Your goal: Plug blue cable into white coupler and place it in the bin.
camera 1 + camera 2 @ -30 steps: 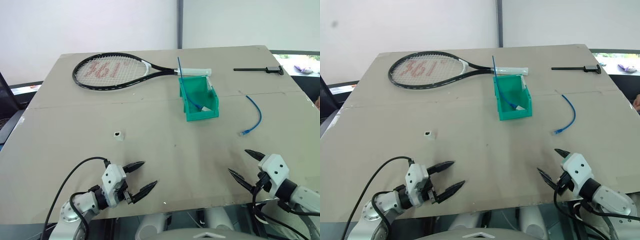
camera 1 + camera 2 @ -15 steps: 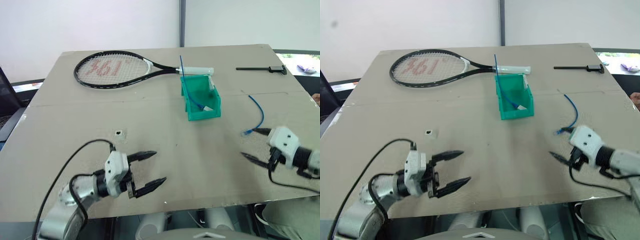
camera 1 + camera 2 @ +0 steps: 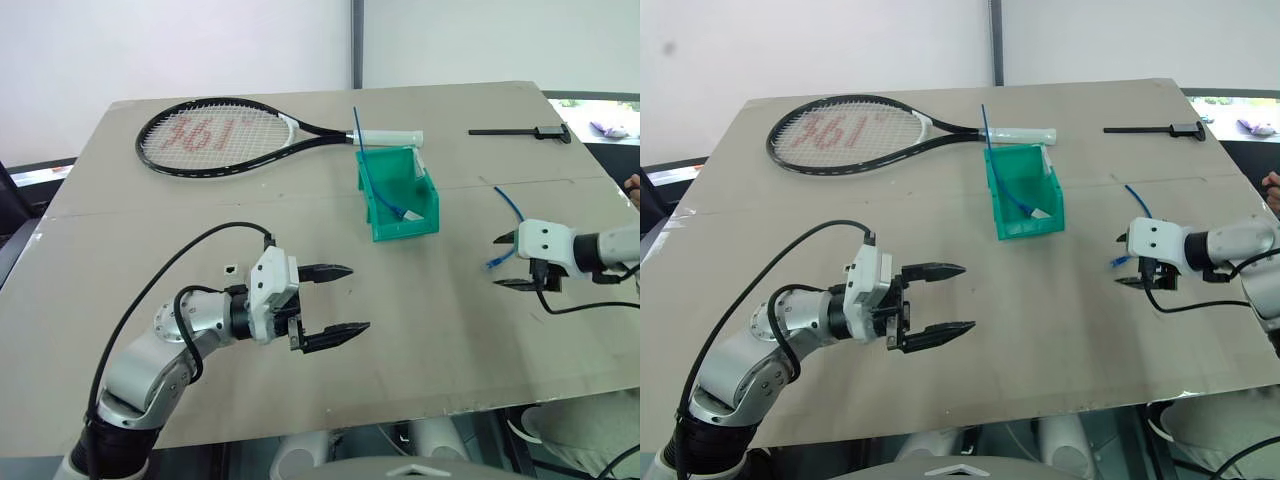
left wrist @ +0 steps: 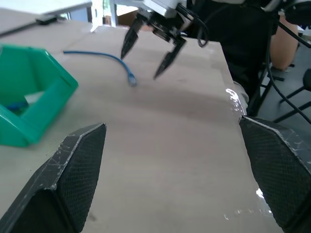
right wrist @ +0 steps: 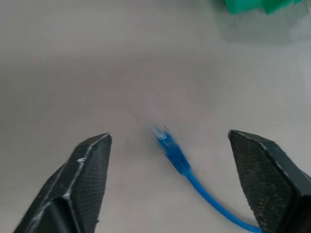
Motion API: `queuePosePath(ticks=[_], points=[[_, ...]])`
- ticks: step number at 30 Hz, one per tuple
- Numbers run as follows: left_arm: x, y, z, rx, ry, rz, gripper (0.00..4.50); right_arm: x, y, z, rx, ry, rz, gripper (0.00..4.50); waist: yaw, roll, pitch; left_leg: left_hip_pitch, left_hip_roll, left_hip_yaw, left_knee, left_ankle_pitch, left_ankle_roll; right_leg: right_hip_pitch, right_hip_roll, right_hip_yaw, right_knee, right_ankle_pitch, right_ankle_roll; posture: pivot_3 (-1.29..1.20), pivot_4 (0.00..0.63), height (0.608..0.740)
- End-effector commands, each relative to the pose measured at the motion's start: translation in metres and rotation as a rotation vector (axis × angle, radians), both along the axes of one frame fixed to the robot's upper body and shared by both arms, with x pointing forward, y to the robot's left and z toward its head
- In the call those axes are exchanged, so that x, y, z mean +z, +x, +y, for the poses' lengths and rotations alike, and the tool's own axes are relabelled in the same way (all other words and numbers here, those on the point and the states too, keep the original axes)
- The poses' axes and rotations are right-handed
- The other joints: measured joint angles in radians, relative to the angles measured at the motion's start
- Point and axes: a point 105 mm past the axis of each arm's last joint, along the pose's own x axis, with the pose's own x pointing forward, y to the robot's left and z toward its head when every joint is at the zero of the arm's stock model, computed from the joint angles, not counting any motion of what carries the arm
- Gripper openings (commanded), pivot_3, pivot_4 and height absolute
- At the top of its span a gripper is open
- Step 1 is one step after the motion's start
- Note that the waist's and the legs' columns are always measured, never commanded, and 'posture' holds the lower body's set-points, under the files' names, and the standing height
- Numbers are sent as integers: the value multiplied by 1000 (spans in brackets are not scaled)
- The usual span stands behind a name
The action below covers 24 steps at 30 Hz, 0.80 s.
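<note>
Now: right gripper [image 3: 511,262] poised over the blue cable [image 3: 514,223] plug.
Its fingers stand apart, straddling the plug; lower squarely, pinch just behind it. Left gripper [image 3: 338,299] is spread, empty; white coupler [image 3: 232,269] beside it, bin [image 3: 378,203] mid-table.

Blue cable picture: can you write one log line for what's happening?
right gripper: open, over blue cable plug | left gripper: open, empty | white coupler: on table | bin: upright

Right claw [image 3: 1128,261] spread over blue cable [image 3: 1137,205] plug; left claw [image 3: 945,298] spread above table [image 3: 1060,330].
</note>
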Motion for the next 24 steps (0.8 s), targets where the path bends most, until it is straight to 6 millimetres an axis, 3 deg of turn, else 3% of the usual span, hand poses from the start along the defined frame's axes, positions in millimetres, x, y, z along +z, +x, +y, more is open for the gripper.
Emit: queuePosePath(ticks=[1, 11, 14, 17, 21, 24], points=[[-2, -3, 2, -18, -11, -29, 4500, -1, 4, -5, 40, -59, 11, 3958, 3, 0, 1, 0, 0, 0, 0, 0, 0, 0, 0, 0, 0, 0, 0, 0, 150, 740], [-11, -7, 6, -45, -10, -56, 4500, -4, 21, -4, 62, -81, 72, 3958, 1, 2, 1, 0, 0, 1, 0, 0, 0, 0, 0, 1, 0, 0, 0, 0, 150, 740], [-11, -7, 4, -44, -21, -65, 4500, -9, 27, -5, 51, -92, 108, 3206, 1, 2, 1, 0, 0, 1, 0, 0, 0, -1, 0, 1, 0, 0, -1, 0, 150, 740], [-10, -5, 1, -34, -27, -76, 4500, -16, 30, -7, 35, -106, 142, 2064, 0, 1, 1, 0, 0, 2, 0, 0, 0, 0, 0, 2, 0, 1, -1, 0, 150, 740], [-8, -2, -2, -11, -41, -88, 4500, -21, 30, -10, 33, -123, 160, 50, 1, 1, 1, 1, 0, 2, 1, 0, 0, 0, 0, 2, 0, 1, -1, 0, 150, 740], [-7, 0, -4, 3, -45, -90, 4500, -19, 30, -4, 40, -96, 165, 14, 1, 1, 1, 1, 0, 2, 1, 0, 0, 0, 0, 3, 1, 2, -2, 0, 150, 740]])
